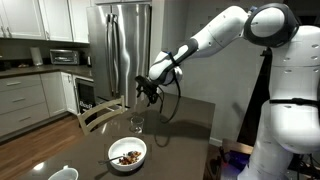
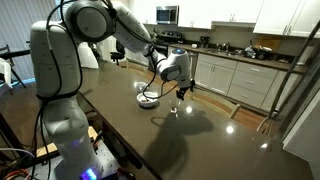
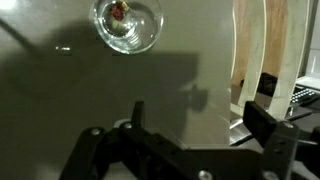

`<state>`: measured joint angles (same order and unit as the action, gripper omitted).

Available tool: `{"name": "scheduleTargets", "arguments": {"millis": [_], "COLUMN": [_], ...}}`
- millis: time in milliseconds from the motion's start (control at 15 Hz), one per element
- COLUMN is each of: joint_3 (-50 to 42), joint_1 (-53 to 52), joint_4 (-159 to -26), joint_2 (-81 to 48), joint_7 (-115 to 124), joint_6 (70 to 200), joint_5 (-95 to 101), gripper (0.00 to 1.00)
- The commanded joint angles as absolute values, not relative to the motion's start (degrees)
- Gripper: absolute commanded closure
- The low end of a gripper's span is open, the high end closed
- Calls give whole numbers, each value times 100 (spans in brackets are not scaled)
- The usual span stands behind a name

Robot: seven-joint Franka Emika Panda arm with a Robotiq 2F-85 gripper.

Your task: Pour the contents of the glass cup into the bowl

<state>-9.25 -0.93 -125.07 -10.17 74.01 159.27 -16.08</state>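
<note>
The glass cup (image 1: 137, 123) (image 2: 175, 108) stands upright on the dark table, free of the gripper. From above in the wrist view, the glass cup (image 3: 128, 22) holds one small reddish bit (image 3: 118, 10). The white bowl (image 1: 113, 149) (image 2: 147, 97) sits near it and holds reddish-brown contents (image 1: 128, 157). My gripper (image 1: 148, 95) (image 2: 180, 88) (image 3: 200, 118) hangs above the table just beside and above the glass. Its jaws stand wide open with nothing between them.
A smaller white cup (image 1: 63, 174) stands beyond the bowl. A wooden chair (image 1: 100, 112) (image 3: 270, 50) is pushed against the table edge close to the glass. A steel fridge (image 1: 120, 45) and kitchen counters stand behind.
</note>
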Motion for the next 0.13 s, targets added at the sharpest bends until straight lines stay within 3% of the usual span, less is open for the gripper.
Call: {"name": "scheduleTargets", "arguments": {"millis": [0, 67], "joint_3": [-786, -783], "joint_1": [28, 27], "joint_4": [-12513, -12514], "joint_2": [-981, -982], "joint_7": [7356, 7360], "joint_6": [15933, 15933], "joint_5": [-1602, -1601], "gripper": [0, 0]}}
